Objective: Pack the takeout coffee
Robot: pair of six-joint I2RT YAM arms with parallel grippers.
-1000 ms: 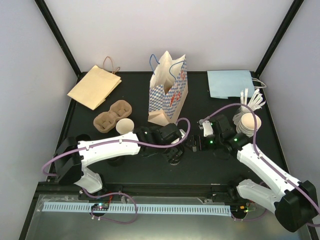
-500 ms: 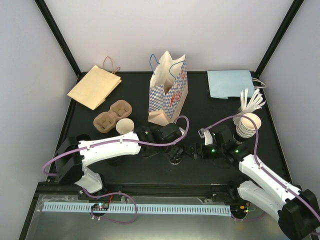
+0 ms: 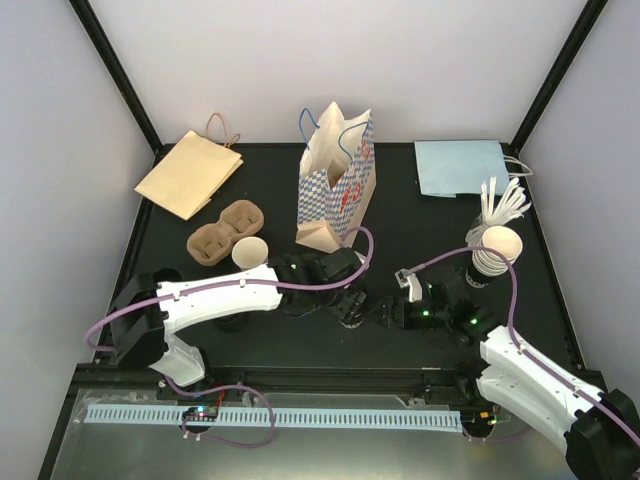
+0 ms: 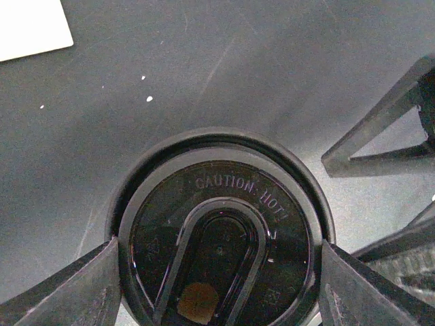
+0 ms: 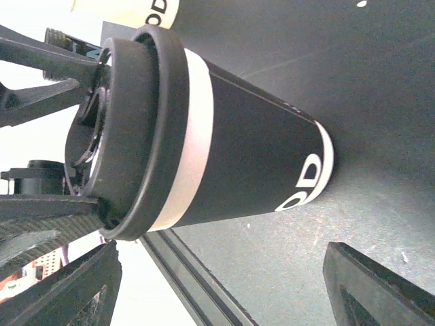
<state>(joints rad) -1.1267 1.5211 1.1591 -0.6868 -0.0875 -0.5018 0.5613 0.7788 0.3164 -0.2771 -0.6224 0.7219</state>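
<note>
The left jaws are closed on the black lid [image 4: 221, 231], meeting its rim at 9 and 3 o'clock in the left wrist view. The lid sits on the takeout coffee cup [image 5: 251, 163], black with a pale band. The cup stands upright on the surface [image 3: 300, 345] near its middle, at about 6 o'clock from the checked paper bag [image 3: 338, 185].

The right jaws stand wide open. They face the cup from its 3 o'clock side in the top view, and the cup lies ahead of them, untouched.

The step in hand looks like capping. In the right wrist view the lid lies level on the rim, though whether it has snapped fully home cannot be told.

The next move probably falls to the right jaws. They would advance until the cup body lies between them, then close on the sleeve below the lid. The squeeze should be gentle, since a paper wall gives. With the cup steadied, the left jaws can press the lid down or let go.

Packing is not yet begun. The cardboard carrier [image 3: 222, 232] waits at about 10 o'clock from the cup, and the bag stands open-mouthed behind it.
</note>
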